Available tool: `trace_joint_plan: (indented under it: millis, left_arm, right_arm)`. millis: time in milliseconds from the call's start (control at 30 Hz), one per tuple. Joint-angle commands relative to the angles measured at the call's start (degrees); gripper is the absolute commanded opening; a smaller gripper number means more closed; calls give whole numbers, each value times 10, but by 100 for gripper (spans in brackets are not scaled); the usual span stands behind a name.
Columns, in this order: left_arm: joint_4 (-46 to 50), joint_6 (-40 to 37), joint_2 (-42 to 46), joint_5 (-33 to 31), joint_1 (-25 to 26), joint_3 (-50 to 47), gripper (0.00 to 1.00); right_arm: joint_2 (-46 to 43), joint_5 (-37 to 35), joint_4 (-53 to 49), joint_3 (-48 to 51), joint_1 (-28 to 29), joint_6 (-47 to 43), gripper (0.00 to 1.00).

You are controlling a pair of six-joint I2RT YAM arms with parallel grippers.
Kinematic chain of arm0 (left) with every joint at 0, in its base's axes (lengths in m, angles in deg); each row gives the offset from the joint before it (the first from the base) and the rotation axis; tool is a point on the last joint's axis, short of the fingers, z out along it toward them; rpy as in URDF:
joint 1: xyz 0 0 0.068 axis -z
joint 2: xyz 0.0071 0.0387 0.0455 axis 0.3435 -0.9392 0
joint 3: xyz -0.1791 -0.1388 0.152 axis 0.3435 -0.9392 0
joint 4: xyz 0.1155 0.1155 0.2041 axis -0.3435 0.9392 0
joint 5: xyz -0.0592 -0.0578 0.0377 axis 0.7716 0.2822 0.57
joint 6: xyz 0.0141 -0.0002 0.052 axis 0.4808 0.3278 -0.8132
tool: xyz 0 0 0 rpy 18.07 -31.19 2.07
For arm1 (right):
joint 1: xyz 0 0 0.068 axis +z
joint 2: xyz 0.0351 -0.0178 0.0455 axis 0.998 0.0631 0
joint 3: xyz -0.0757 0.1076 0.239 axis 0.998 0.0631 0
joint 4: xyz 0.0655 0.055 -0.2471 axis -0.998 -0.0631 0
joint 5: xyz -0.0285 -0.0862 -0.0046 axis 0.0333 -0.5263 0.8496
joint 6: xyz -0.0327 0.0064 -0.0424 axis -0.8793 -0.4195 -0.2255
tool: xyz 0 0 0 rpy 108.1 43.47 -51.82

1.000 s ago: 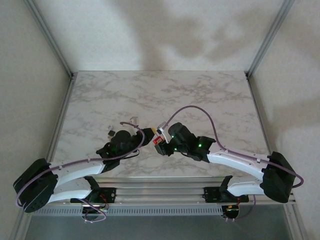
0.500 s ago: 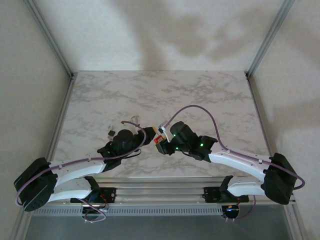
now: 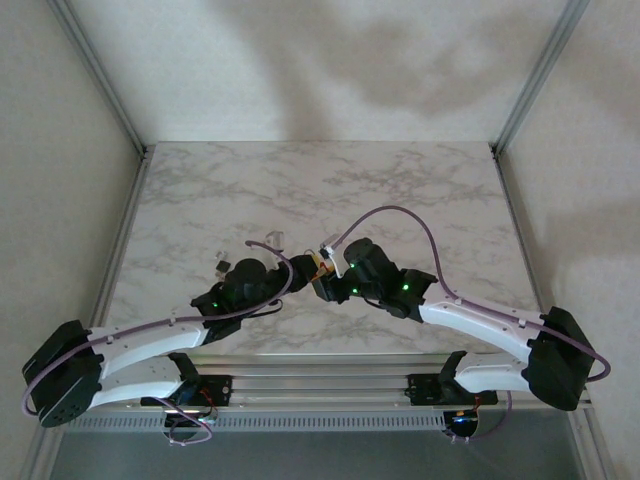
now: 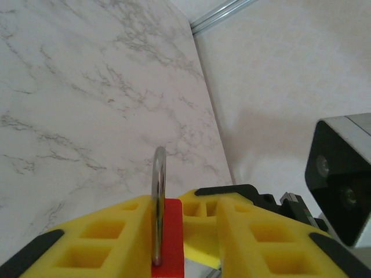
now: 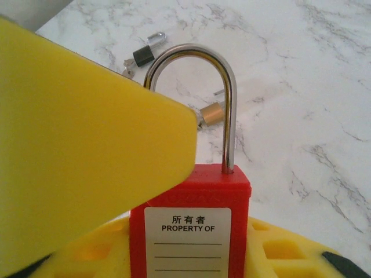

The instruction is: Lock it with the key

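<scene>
On the left, the left arm (image 3: pixel 150 345) reaches inward from its base over the marble table (image 3: pixel 400 190). The left gripper (image 3: pixel 293 268) sits near the table's middle, tip to tip with the other gripper. In the left wrist view its yellow fingers (image 4: pixel 98 237) stand partly apart with the red padlock (image 4: pixel 169 243) edge-on in the gap. The left-hand finger lies right against the lock and the right-hand one is clear of it, so the jaws are narrowly open rather than clamped. The lock is up off the table, between the two grippers, with its steel shackle (image 4: pixel 158 197) pointing away from the left wrist camera. In the right wrist view the lock shows its face, a white label (image 5: pixel 187 240) reading "PROPERTY OF". The shackle's right leg is seated in the body, and its left leg is hidden behind a big blurred yellow finger (image 5: pixel 75 145). Behind it on the table lie a small black padlock (image 5: pixel 144 55) and a small brass padlock (image 5: pixel 212 113), both well apart from the red lock. To the right, the right gripper (image 3: pixel 327 280) holds the red padlock by its lower body, with yellow pads (image 5: pixel 284 249) showing beneath it. The right arm (image 3: pixel 480 325) runs back to its base at the lower right
</scene>
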Motion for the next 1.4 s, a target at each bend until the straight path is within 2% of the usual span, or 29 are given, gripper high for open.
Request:
trace_joint_plan:
  millis: [0, 67, 167, 333, 567, 733, 1033, 1367]
  left_arm:
    - [65, -7, 18, 60, 9, 12, 38]
    - [103, -15, 31, 51, 3, 24, 47]
    - [165, -27, 46, 31, -11, 45, 52]
    - [266, -42, 59, -17, -33, 84, 70]
    - [295, -49, 54, -1, -52, 117, 79]
    - [295, -56, 44, 36, -54, 136, 77]
    - [314, -79, 27, 123, -54, 142, 69]
    - [353, -97, 13, 150, -54, 142, 59]
  right_arm:
    - [-25, -40, 96, -6, -13, 4, 0]
    - [-30, -40, 88, -4, -13, 0, 0]
    - [-33, -34, 70, -7, -13, -9, 0]
    - [-36, -18, 51, -7, -13, -22, 0]
    - [-32, 60, 34, -9, -13, -49, 0]
    - [-21, 87, 21, -16, -12, -58, 0]
    - [-10, 82, 5, -29, -13, -77, 0]
    - [-8, 82, 6, -36, -11, -80, 0]
